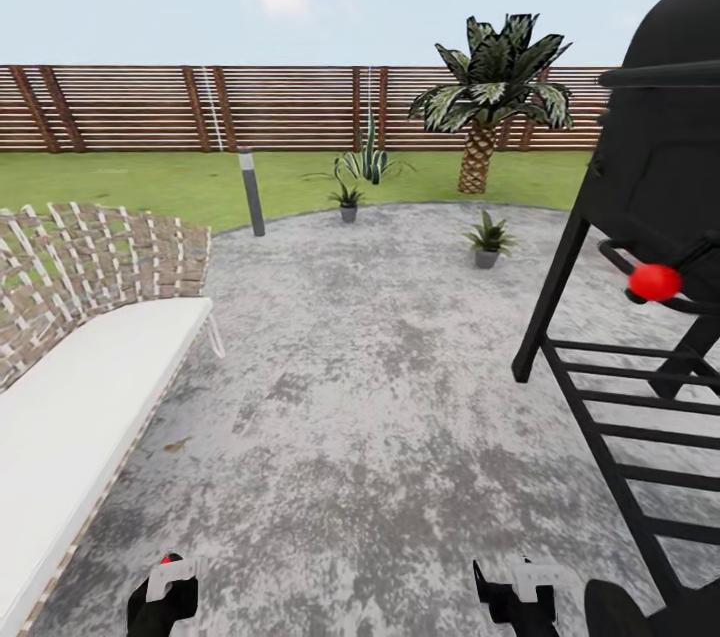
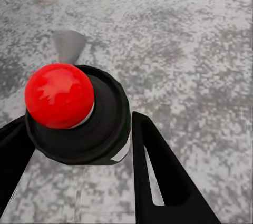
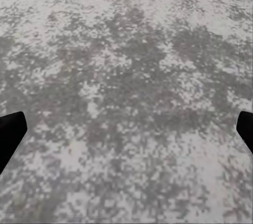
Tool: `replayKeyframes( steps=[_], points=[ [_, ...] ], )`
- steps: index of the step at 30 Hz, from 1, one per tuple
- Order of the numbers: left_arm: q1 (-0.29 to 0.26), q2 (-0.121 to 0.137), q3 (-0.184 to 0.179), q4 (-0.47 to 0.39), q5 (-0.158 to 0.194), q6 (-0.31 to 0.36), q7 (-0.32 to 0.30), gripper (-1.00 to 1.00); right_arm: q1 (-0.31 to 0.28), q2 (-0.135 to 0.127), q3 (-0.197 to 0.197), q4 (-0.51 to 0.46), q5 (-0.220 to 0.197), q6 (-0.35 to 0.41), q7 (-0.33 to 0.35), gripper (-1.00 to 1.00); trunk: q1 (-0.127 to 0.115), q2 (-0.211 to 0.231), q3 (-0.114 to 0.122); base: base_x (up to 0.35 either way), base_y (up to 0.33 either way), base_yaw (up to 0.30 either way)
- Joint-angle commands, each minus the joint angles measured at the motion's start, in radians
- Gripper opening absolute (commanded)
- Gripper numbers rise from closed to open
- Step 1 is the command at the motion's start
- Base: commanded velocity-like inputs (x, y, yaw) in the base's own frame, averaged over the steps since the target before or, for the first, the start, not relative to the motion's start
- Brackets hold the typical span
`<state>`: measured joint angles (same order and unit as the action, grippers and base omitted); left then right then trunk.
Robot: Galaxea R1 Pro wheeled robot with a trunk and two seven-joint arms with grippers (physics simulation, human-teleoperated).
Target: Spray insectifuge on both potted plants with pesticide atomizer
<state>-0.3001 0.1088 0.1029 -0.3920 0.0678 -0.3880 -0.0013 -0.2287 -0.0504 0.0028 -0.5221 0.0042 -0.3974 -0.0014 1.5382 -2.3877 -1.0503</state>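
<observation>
A: So, biggest first: what lies ahead?

B: Grey patio [image 1: 380, 397] underfoot, fence [image 1: 280, 107] behind the lawn. A black grill [image 1: 660, 177] crowds the right side and a woven chair [image 1: 90, 357] the left, with open paving between them.

A: And the plants?

B: The nearer plant [image 1: 488, 239] sits on the paving to the right. The farther plant [image 1: 347, 197] is at the patio's edge beside a lamp [image 1: 251, 190]. Both are well apart from the robot.

A: The atomizer?

B: In the left wrist view, the atomizer [image 2: 100, 108] stands between the fingers of the left gripper [image 2: 79, 121], which looks clamped on it. Its black head carries a red ball and a sliver of white label shows. The right gripper [image 3: 129, 124] is spread wide over bare paving, holding nothing.

A: What could go wrong?

B: I'd say three things. The grill's legs sit close to the line toward the nearer plant, so a drive hugging the right could clip them. Spraying from this far would likely miss, or wet only one side of the leaves. I also can't tell which way the nozzle faces, so it may point away from the leaves
</observation>
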Motion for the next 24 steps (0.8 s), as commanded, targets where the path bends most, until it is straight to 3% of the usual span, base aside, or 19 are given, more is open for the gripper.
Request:
replayKeyframes(
  steps=[1,24],
  points=[
    [-0.001,0.0,-0.002,0.001,0.007,-0.003,0.0,-1.0,0.0,0.0,0.0,0.001,0.0,-0.003,0.0,1.0,0.0,0.0,-0.001,0.339,0.116,0.0],
    [-0.001,0.0,-0.002,0.001,0.007,-0.005,0.0,-1.0,0.0,0.0,0.0,0.001,0.0,-0.003,0.0,1.0,0.0,0.0,-0.001,0.322,0.148,0.0]
  ],
)
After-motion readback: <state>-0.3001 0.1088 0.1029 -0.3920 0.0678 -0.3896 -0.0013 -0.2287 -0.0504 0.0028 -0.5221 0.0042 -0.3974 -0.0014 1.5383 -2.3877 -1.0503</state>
